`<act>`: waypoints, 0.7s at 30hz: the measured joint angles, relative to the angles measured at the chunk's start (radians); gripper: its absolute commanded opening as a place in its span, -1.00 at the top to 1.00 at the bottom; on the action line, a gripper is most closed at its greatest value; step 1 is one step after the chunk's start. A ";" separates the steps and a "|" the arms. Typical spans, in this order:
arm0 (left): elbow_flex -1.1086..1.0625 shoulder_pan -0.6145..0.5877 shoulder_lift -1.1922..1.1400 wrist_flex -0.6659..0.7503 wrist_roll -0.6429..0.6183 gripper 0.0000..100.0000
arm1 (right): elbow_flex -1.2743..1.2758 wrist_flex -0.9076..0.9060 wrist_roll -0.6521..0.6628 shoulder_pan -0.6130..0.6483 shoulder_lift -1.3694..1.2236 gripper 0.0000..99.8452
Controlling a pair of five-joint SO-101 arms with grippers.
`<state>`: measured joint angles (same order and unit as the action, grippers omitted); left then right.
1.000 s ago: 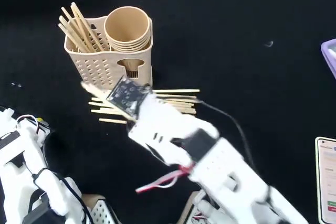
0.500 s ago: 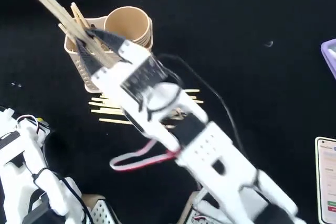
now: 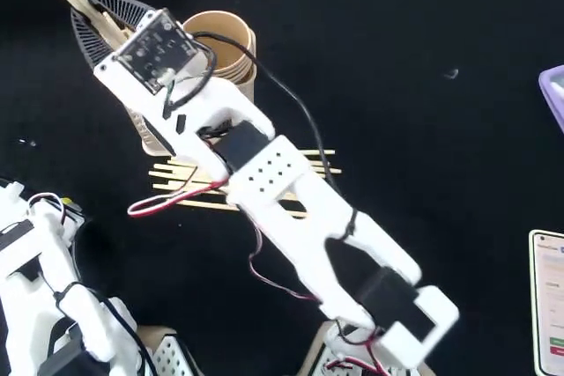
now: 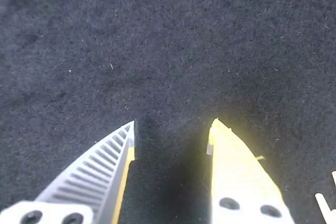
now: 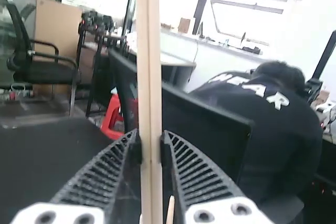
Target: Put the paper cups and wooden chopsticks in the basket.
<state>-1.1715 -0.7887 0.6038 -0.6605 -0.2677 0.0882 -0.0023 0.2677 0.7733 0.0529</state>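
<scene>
right fingers (image 5: 113, 166) grasp two chopsticks (image 5: 148, 51) high over the basket (image 3: 141, 129), probably to drop them inside; left fingers (image 4: 100, 171) are released.

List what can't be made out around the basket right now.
High view: the right arm covers most of the basket, hiding its contents.
High view: the arm crosses the loose chopsticks, so no count is possible.
Right wrist view: the held chopsticks run off both edges, ends unseen.
</scene>
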 measured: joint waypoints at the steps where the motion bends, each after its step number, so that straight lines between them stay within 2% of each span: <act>1: 0.000 0.000 0.000 0.000 0.000 0.55 | 0.000 0.000 0.000 0.000 -0.012 0.98; 4: 0.000 0.000 0.000 0.000 0.000 0.55 | 0.000 0.000 0.000 0.000 -0.044 0.96; 8: 0.000 0.000 0.000 0.000 0.000 0.55 | 0.000 -0.035 0.000 0.000 -0.087 0.80; 17: 0.000 0.000 0.000 0.000 0.000 0.55 | 0.000 -0.048 -0.087 -0.061 -0.098 0.79; 21: 0.000 0.000 0.000 0.000 0.000 0.55 | 0.000 -0.147 -0.095 -0.074 -0.021 0.79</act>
<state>-1.1715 -0.7887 0.6038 -0.6605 -0.2677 0.0882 -0.1496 0.1726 0.6997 0.0315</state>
